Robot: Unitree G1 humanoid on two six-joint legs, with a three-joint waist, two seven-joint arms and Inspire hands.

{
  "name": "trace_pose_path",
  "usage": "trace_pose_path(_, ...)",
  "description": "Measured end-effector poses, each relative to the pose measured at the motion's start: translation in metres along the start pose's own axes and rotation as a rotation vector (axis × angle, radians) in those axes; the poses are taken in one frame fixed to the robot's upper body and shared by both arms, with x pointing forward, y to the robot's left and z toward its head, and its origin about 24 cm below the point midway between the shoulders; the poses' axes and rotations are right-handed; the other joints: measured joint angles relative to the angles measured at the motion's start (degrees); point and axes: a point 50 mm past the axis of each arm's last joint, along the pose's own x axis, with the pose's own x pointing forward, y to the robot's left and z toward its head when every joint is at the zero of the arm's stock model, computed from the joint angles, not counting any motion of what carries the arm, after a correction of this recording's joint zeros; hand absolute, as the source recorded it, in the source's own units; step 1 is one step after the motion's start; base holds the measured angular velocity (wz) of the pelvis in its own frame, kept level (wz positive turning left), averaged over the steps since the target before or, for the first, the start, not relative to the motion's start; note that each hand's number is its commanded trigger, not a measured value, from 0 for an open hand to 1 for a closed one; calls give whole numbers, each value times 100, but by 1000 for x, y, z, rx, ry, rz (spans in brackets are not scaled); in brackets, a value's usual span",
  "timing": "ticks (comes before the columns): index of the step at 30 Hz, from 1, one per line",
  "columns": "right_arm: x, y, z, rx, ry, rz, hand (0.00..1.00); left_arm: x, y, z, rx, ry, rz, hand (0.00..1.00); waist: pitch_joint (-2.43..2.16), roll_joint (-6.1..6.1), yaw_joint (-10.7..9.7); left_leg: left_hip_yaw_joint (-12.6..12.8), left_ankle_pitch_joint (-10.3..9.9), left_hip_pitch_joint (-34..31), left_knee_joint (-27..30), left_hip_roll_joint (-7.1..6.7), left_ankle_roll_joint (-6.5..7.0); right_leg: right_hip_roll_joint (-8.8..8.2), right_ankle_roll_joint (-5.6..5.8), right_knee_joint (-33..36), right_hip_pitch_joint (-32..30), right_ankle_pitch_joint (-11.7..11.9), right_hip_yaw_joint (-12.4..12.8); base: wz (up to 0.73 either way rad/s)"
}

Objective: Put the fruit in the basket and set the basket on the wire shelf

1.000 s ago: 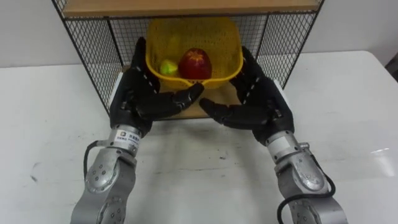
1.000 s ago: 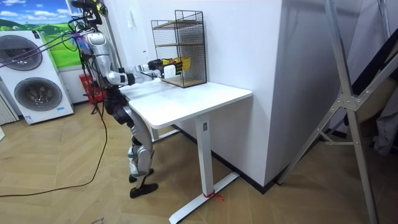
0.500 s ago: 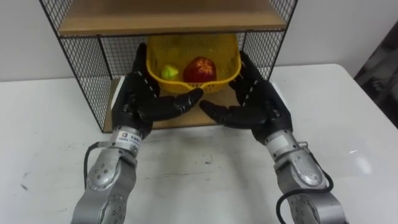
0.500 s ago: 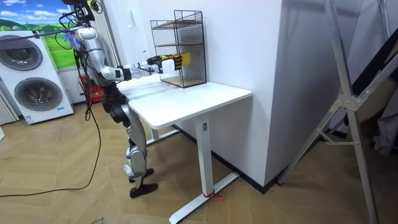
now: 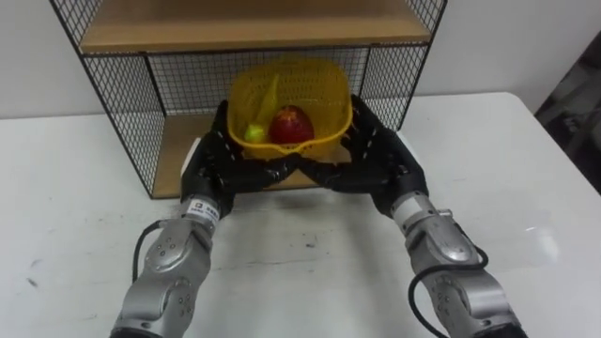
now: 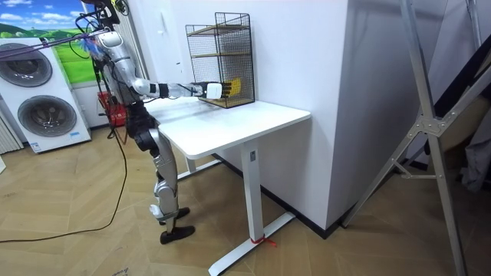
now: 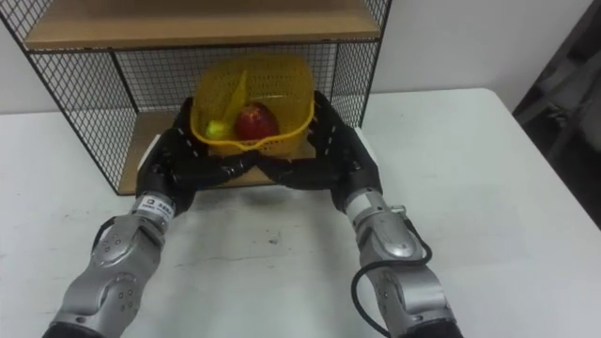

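Basket (image 5: 324, 83) of fruit (image 5: 292, 124), cradled between left hand (image 5: 214, 164) and right hand (image 5: 380, 155), fingers spread straight

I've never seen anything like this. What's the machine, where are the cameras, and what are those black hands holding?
A humanoid robot stands at a white table. Two pictures come from cameras in its head, looking down; the third from across the room. On the table stands a wire shelf. The left robot hand and right robot hand cradle a yellow basket between them at the shelf's bottom compartment. Inside lie a red apple and a small yellow-green fruit. Whether the basket rests on the shelf yet, I cannot tell.
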Motion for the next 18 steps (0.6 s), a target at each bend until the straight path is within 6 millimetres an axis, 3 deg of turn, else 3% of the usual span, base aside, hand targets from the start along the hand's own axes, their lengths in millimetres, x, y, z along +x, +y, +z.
trace_pose_path(8, 17, -1, 2, -12, 57, -6, 0, 5, 6, -1, -26, 30, 51, 0, 5, 9, -56, -33, 64, 174, -145, -1, -27, 11, -19, -176, 235, 59, -52, 2)
trace_pose_path(18, 45, -6, 23, -43, 85, -62, 0, 34, -3, 11, -7, 92, 60, 0, 0, 12, -1, -164, 199, 220, -278, -46, -33, -8, -25, -326, 340, 144, -195, 7)
